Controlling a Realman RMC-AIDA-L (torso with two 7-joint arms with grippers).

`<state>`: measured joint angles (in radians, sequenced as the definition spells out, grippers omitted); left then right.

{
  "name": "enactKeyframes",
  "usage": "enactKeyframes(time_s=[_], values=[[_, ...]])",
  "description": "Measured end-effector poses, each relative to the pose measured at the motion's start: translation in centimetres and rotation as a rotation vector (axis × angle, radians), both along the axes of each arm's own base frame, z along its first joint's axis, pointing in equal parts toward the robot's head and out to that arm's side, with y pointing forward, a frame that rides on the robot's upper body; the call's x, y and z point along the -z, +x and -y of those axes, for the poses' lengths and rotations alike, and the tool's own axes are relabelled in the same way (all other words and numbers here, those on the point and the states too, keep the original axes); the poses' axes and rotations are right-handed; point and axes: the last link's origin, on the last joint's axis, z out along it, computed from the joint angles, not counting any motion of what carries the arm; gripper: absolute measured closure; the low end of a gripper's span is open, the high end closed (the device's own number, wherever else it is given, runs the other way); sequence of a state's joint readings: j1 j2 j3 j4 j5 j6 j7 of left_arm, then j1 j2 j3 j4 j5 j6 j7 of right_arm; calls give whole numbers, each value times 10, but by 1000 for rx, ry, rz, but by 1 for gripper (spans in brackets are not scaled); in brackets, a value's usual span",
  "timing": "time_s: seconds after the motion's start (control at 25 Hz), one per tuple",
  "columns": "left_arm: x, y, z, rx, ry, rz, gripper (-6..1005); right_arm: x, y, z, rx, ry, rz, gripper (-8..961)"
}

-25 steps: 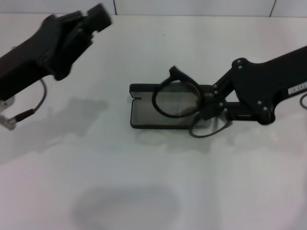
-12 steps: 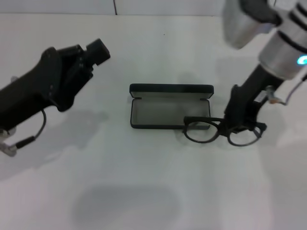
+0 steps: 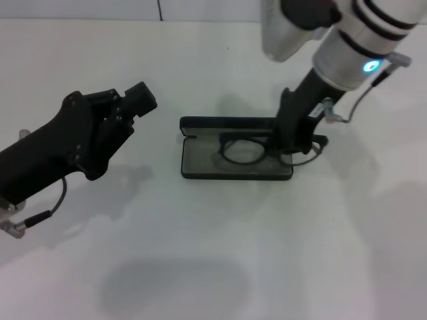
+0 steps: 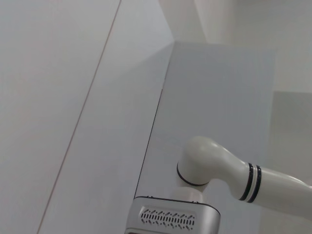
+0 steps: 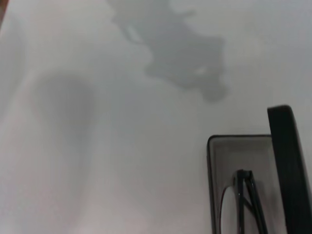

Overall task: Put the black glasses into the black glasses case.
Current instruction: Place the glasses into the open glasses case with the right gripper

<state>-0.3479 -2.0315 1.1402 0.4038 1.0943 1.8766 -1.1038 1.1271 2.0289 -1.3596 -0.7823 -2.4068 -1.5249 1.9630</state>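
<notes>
Since half a second ago the right gripper (image 3: 298,137) has lowered the glasses (image 3: 267,148) towards the right end of the case (image 3: 200,162); one lens now hangs above the grey lining, the other sticks out past the case's right edge. The gripper is clamped on the frame. The left gripper (image 3: 137,100), well off to the left above the table (image 3: 213,253), has sunk a little; whether its fingers are apart I cannot tell.
</notes>
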Motion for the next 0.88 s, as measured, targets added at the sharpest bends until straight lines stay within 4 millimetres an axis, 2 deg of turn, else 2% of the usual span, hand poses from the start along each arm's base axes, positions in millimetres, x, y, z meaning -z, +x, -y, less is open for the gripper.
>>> enactKeyframes(time_s=[0.28, 0.88], values=[[5, -2, 5, 0, -16, -14, 956, 18, -8, -1, -61, -24, -23, 891], [14, -4, 11, -9, -20, -11, 957, 27, -1, -2, -73, -42, -27, 886]])
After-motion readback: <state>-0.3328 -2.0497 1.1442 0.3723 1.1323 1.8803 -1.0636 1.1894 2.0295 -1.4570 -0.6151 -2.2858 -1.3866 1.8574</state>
